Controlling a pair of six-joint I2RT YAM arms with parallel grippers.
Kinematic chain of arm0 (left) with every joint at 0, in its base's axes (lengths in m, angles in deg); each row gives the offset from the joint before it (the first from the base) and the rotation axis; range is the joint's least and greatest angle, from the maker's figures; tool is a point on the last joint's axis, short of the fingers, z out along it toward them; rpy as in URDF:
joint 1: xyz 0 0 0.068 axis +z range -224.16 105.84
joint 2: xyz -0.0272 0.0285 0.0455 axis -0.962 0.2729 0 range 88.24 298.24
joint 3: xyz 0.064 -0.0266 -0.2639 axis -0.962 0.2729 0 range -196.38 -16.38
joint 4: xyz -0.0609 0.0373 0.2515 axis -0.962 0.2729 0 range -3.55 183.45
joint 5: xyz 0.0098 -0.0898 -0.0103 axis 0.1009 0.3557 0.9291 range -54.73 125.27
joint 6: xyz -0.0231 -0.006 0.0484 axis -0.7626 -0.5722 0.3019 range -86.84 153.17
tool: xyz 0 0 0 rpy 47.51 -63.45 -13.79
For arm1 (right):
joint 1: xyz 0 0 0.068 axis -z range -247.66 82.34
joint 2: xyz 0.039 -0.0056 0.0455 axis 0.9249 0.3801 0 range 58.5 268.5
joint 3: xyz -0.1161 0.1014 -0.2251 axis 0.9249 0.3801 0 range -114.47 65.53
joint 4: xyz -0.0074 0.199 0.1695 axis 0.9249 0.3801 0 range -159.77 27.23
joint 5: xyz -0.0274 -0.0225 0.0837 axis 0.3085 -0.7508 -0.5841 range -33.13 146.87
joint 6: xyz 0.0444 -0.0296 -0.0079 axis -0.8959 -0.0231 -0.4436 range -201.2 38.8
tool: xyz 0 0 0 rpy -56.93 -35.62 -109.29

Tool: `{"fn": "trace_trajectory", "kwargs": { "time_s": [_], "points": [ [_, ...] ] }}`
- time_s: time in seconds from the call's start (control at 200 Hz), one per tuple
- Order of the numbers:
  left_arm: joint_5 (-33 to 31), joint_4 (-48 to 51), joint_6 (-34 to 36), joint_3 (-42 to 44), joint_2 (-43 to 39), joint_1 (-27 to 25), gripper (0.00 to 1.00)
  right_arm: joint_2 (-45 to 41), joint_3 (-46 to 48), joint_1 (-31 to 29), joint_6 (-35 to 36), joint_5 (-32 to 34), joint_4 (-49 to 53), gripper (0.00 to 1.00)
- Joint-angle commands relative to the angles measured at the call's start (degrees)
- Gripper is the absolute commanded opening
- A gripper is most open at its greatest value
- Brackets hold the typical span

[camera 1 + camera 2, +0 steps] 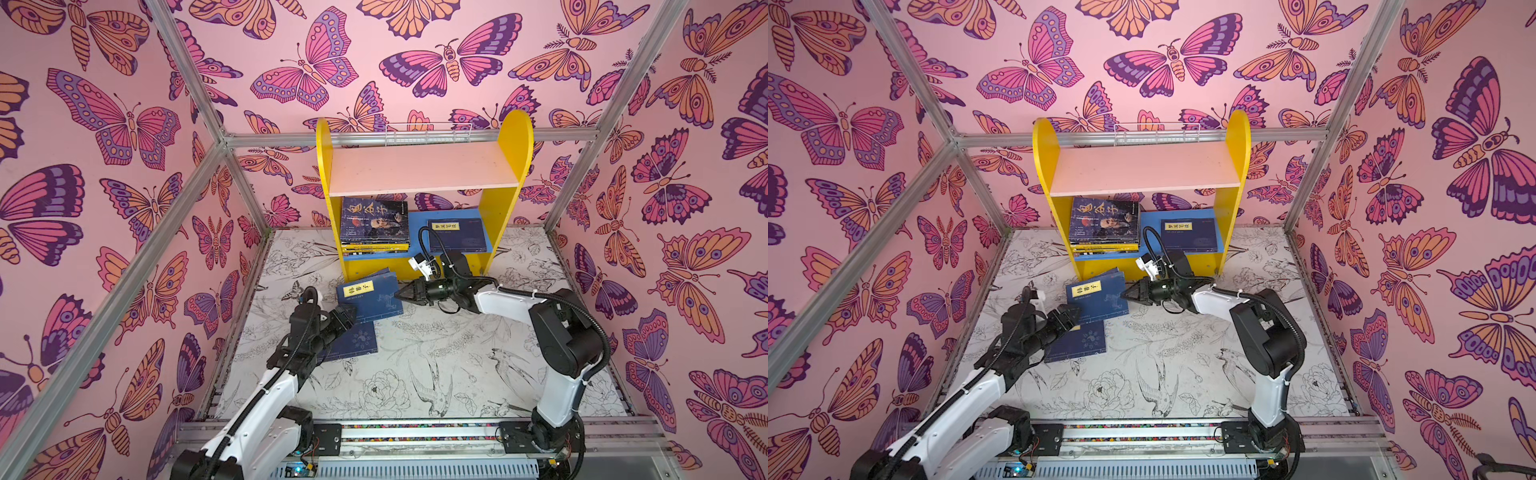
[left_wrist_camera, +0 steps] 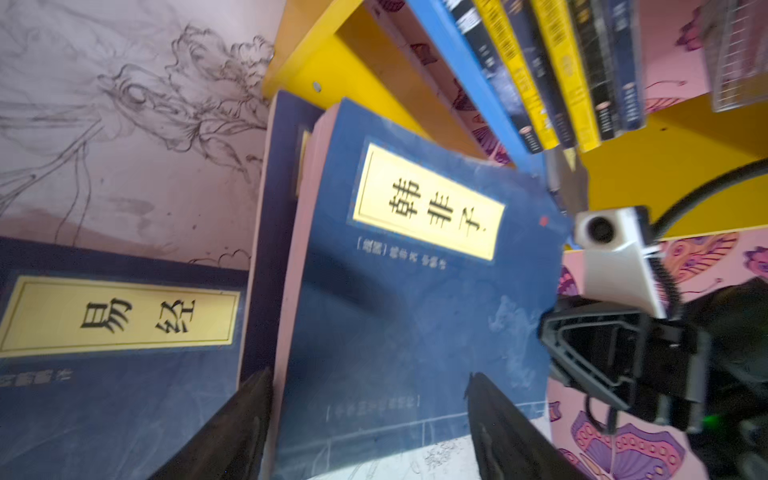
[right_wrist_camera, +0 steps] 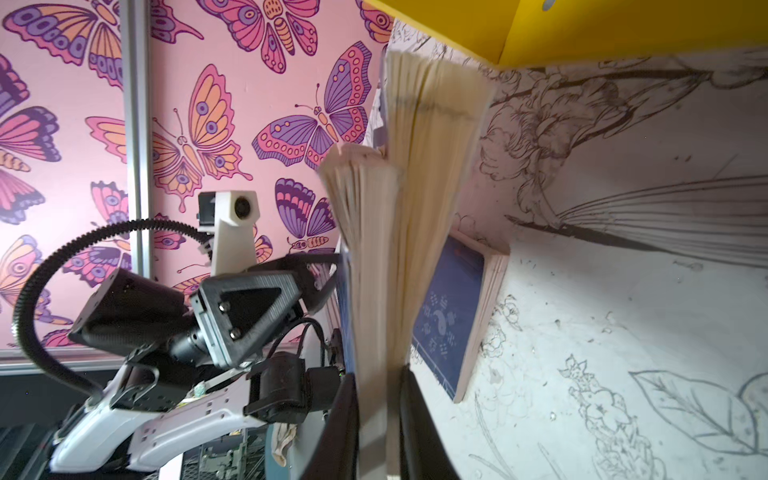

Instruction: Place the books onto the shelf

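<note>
Butterfly-papered walls enclose a sketch-printed surface [image 1: 436,365] where the shelf [image 1: 509,166] already holds a stack and one blue book, while the right gripper [image 1: 401,294] pinches a navy book's [image 1: 368,297] page edge, the left gripper [image 1: 347,312] spreads beside it, and another navy book [image 1: 353,340] lies below.

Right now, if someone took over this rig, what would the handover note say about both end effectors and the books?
Left end effector: open, straddling the raised navy book's near edge.
Right end effector: shut on that book's page edge; another navy book behind it may be pinched too.
Done: a stack and one navy book lie on the shelf's lower board.
Left: the raised book, the one behind it, and a flat navy book on the table.
</note>
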Motion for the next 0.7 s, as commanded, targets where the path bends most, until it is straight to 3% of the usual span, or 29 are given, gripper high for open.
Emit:
{"fn": "trace_trajectory", "kwargs": {
  "time_s": [0.0,0.195,0.325,0.696],
  "points": [
    [7.0,0.2,3.1,-3.5,-2.1,2.4,0.79,-4.2,0.6,0.8,-0.1,-8.1,-2.9,0.0],
    [17.1,2.4,9.5,-8.0,-0.8,4.5,1.0,-6.4,0.2,3.1,4.2,-9.7,2.5,0.0],
    [18.9,7.1,13.2,-10.1,0.2,4.5,1.0,-6.9,0.8,4.2,0.8,-10.4,-2.2,0.0],
    [12.1,12.2,15.1,-9.7,-1.0,4.5,0.94,-4.8,1.4,4.4,1.8,-7.5,-0.4,0.0]
  ]
}}
